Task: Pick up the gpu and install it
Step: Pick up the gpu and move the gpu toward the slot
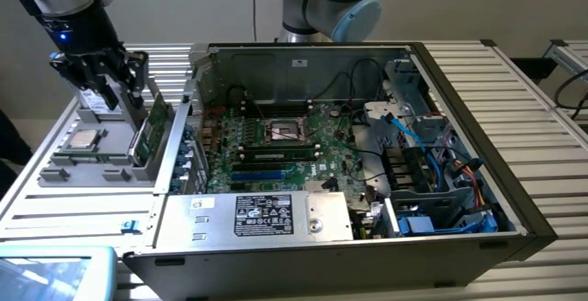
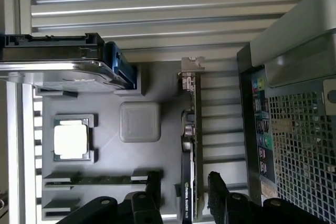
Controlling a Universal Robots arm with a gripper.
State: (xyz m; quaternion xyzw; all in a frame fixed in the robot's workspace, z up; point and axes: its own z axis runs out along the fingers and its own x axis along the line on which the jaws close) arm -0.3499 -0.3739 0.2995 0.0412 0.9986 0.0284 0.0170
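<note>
The gpu (image 2: 190, 150) has a bare metal bracket (image 2: 192, 66); the tray (image 2: 107, 156) looks matt grey plastic.

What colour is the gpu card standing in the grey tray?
Green. The gpu shows it best in the exterior view.

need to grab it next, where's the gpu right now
At the exterior view's left, the gpu stands on edge in the grey holder, beside the open case.

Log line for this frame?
gripper: open, above gpu, not gripping | gpu: on edge in gray holder, not installed
</note>
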